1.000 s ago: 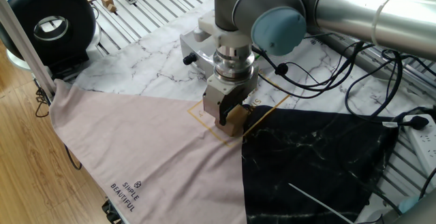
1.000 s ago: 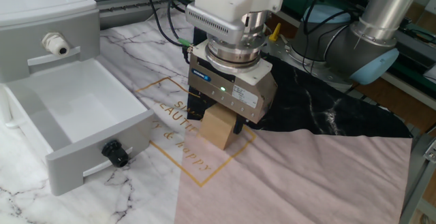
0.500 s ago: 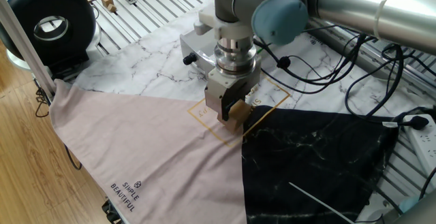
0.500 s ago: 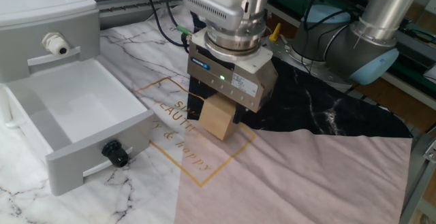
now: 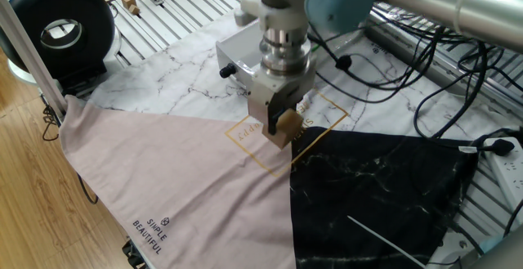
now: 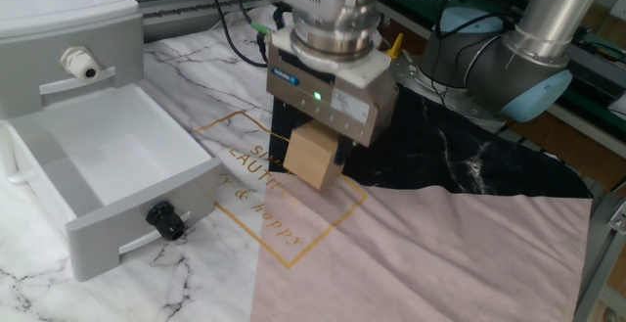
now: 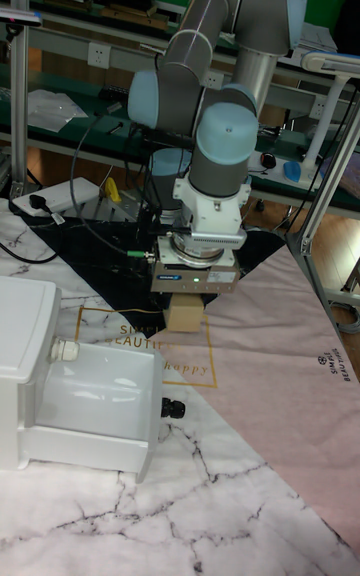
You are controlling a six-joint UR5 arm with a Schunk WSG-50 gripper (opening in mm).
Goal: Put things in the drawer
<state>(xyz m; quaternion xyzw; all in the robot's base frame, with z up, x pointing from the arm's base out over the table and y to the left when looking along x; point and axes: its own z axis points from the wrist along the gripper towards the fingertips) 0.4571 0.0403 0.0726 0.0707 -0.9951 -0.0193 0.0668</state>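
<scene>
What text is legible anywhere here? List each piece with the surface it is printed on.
"SIMPLE BEAUTIFUL", black print near the edge of the pink cloth.
"happy", gold script inside the gold square on the mat.
Gold capitals above it, beginning "S" and "AUTI": partly hidden by the gripper and its cube, not fully readable.
Blue label on the gripper body: too small to read.

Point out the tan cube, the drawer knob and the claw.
tan cube (image 6: 312,157), the other fixed view, front face.
drawer knob (image 6: 165,221), the other fixed view, black round end.
claw (image 5: 276,127), one fixed view, between its fingertips.
</scene>
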